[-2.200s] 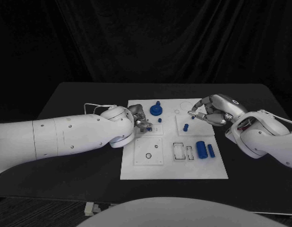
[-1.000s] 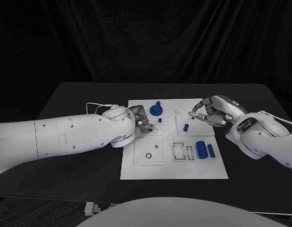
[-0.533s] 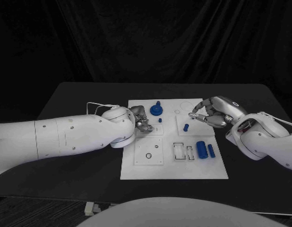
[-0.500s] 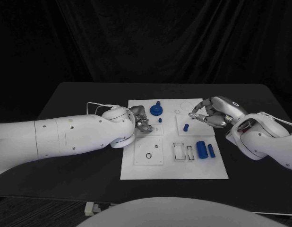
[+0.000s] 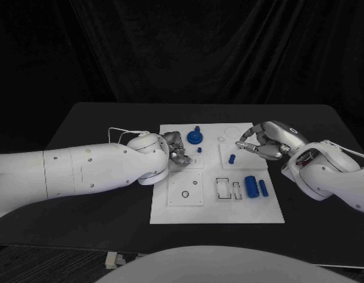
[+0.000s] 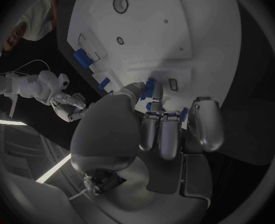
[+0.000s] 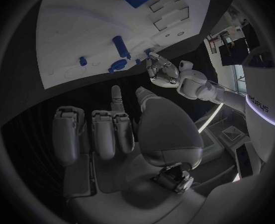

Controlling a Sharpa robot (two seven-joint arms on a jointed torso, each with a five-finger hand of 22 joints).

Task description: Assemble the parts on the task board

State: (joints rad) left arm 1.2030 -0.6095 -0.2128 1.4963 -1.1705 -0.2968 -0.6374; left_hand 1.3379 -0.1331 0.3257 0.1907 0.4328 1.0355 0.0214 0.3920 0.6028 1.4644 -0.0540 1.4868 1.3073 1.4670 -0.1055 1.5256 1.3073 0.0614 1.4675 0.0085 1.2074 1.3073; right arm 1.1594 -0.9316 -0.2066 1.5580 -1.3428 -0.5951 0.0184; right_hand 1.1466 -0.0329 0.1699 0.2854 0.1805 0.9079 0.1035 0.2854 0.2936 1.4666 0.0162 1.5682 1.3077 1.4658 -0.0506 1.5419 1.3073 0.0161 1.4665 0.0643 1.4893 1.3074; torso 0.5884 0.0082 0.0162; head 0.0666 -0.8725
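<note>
A black table (image 5: 97,200) stands before a dark curtain (image 5: 191,53), and the white task board (image 5: 216,209) lies in the middle of it. All places below are given from the board.

On the board's far end, toward its left side, stands a blue knobbed part (image 5: 195,137). Just nearer than it stands a small blue peg (image 5: 199,150), and toward the right side another small blue peg (image 5: 232,158). At the nearer right of the board a thick blue cylinder (image 5: 251,186) lies beside a thinner blue bar (image 5: 264,187), with two outlined slots (image 5: 229,188) just to their left. Two round holes show in the raised square at the board's near left.

The left hand (image 5: 175,151) sits over the board's far left edge, fingers curled downward; in the left wrist view (image 6: 165,129) small blue parts show at the fingertips, but whether it grips any of them cannot be told. The right hand (image 5: 262,141) hovers over the board's far right corner, fingers curled inward toward the palm, with nothing seen between them.
</note>
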